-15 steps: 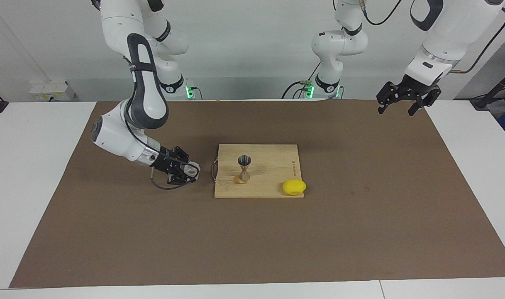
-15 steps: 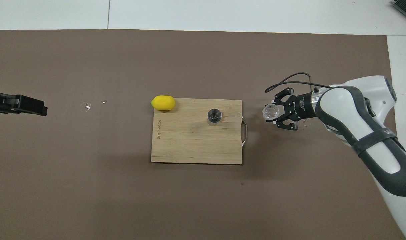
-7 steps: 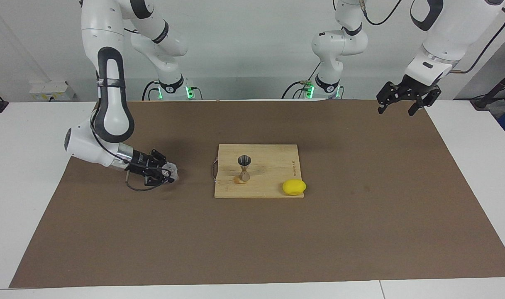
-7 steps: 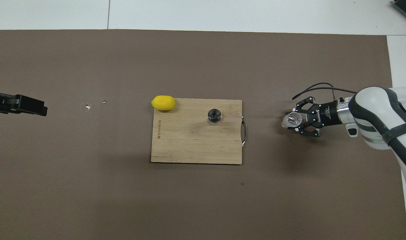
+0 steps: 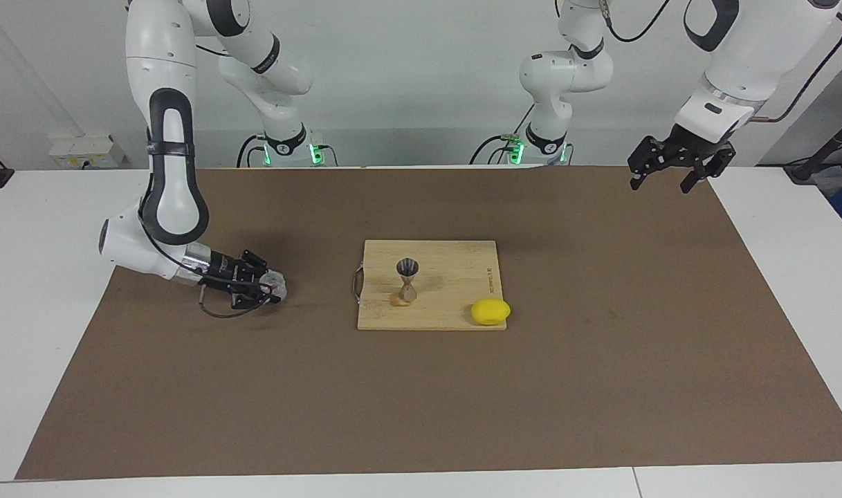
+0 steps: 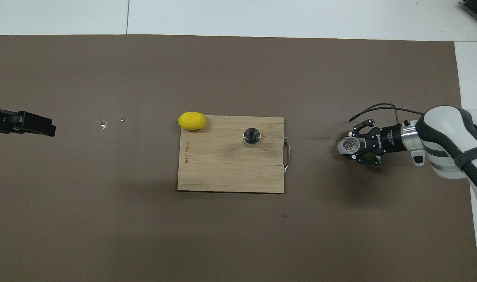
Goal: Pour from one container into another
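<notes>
On the table [image 5: 600, 387], your cutting board [image 5: 448, 304] carried the jigger [image 5: 407, 280]. At nine o'clock of it your right gripper [image 5: 274, 286] clasped the light, slippery, fragile clear cup [image 5: 276, 283] by its sides; left gripper [image 5: 672, 171] waited spread.

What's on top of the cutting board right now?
The metal jigger stands upright on the cutting board; the lemon sits at its corner, overhanging the edge. The jigger's contents cannot be made out.
</notes>
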Robot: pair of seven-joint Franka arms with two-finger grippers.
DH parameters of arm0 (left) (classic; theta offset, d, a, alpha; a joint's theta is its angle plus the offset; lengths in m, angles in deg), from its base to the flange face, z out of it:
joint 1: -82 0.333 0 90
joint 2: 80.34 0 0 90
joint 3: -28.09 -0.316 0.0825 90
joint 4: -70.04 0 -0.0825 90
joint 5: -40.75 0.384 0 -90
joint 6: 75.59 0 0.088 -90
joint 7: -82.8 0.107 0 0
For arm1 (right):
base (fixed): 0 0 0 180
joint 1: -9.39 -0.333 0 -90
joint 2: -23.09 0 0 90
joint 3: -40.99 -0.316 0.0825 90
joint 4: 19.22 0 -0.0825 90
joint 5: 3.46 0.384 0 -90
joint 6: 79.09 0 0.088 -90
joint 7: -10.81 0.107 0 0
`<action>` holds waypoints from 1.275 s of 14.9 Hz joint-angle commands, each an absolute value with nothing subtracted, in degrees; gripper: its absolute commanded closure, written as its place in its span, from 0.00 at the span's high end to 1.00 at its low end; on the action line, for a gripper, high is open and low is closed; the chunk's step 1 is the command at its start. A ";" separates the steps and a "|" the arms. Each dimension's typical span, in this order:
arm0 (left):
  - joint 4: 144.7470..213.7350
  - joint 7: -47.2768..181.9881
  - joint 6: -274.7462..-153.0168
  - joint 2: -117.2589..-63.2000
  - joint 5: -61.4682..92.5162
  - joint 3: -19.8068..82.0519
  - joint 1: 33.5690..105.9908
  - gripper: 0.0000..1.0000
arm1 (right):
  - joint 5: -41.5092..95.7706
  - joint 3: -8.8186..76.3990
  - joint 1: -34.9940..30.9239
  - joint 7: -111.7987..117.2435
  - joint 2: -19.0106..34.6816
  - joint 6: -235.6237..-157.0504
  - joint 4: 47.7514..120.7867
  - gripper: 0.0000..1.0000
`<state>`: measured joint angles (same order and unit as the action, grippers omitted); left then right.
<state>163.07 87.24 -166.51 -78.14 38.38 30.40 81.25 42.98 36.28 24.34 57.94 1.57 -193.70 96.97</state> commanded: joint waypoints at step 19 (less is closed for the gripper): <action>163.12 87.54 -165.50 -77.36 37.58 31.00 82.17 1.00 | 7.47 35.63 15.74 54.76 17.81 -195.72 96.27 1.00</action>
<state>163.07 87.24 -166.49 -78.14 38.38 30.41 81.26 12.32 35.72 19.42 56.39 17.17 -195.37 95.94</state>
